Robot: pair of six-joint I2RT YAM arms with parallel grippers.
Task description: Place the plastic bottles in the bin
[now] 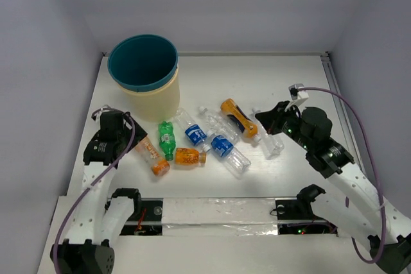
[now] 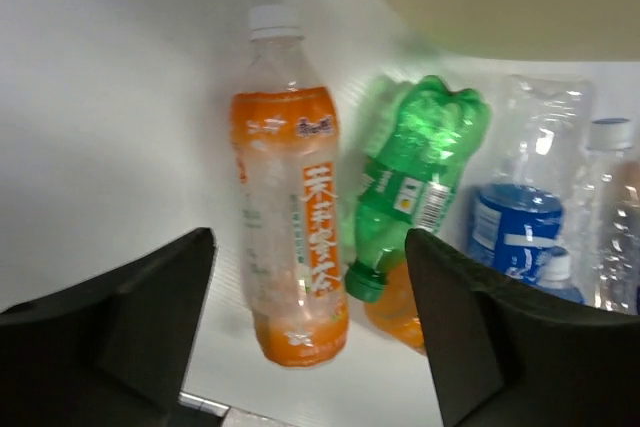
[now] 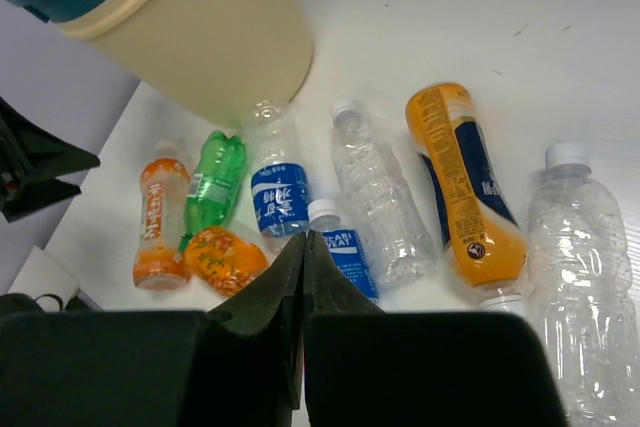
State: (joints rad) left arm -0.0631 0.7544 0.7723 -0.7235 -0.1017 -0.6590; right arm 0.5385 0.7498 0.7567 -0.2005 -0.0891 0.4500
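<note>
Teal-rimmed cream bin (image 1: 154, 97) stands upright at the far left of the white table (image 1: 289, 81); eight bottles (image 1: 192, 134) lie scattered on the table just in front of it; left claw (image 2: 308, 287) spread above an orange bottle (image 2: 290, 227); right claw (image 3: 303, 277) pressed together, gripping nothing.

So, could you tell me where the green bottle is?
Top view, left of centre: green bottle, below the bin, between tall orange bottle and blue-labelled bottle.

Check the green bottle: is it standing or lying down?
Lying down. The green bottle rests on its side on the table, beside an orange-labelled bottle.
</note>
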